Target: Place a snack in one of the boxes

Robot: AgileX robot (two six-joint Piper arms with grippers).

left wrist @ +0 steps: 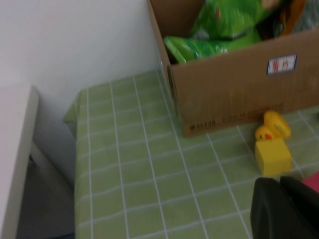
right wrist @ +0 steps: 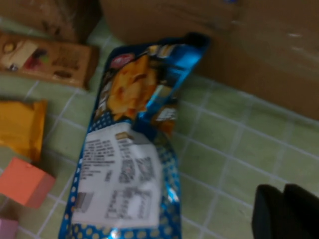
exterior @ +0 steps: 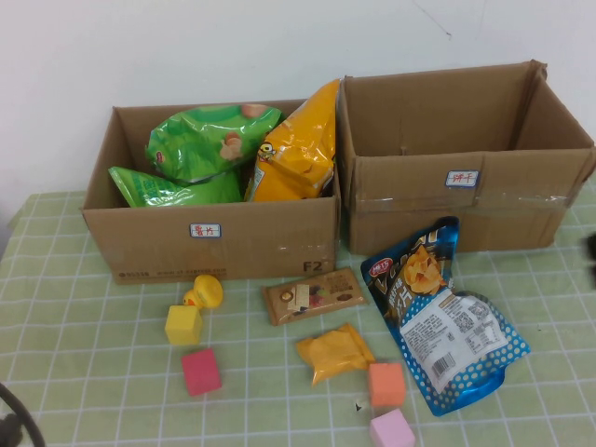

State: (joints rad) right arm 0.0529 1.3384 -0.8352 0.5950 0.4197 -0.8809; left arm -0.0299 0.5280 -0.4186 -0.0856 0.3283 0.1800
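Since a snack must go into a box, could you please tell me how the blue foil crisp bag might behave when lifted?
The blue foil crisp bag lies crumpled, so it probably flops. Its glossy film likely slips. It looks puffy, probably light.

We see soft, even, bright light with faint shadows under the boxes (exterior: 214, 237). Both wrist views are blurred; glare streaks the blue bag (right wrist: 134, 149).

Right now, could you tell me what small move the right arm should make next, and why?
Probably open the right gripper and lower it toward the blue foil snack bag: it hangs shut beside that bag on the green checked cloth. The left gripper, also shut, sits parked farther away.
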